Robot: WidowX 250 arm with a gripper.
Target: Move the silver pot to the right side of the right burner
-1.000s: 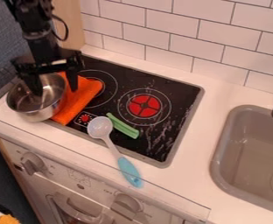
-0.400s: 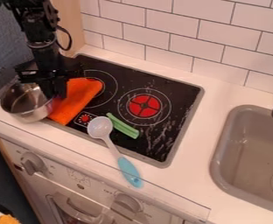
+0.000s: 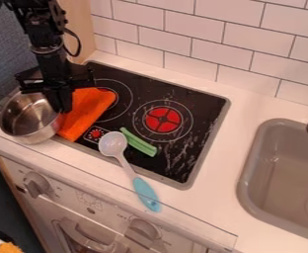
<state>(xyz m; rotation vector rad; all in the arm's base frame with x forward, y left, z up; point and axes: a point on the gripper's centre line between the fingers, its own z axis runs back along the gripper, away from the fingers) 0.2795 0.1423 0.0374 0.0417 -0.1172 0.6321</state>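
The gripper point(image 3: 61, 103) hangs at the upper left, its two fingers brought together on the right rim of the silver pot point(image 3: 28, 121). That pot is at the stove's left end, partly over the counter edge strip and against the orange cloth. The right burner point(image 3: 163, 119) is a red disc within white rings on the black cooktop point(image 3: 203, 106), well to the right of the pot.
An orange cloth point(image 3: 87, 111) covers part of the left burner. A green piece point(image 3: 140, 143) and a spoon with a blue handle point(image 3: 145, 192) lie in front of the right burner. The grey sink point(image 3: 249, 168) is at the right, below a tiled wall.
The gripper's fingers went from wide apart to together at the pot's rim. The pot shifted left, and in the latest frame sits slightly nearer the front.
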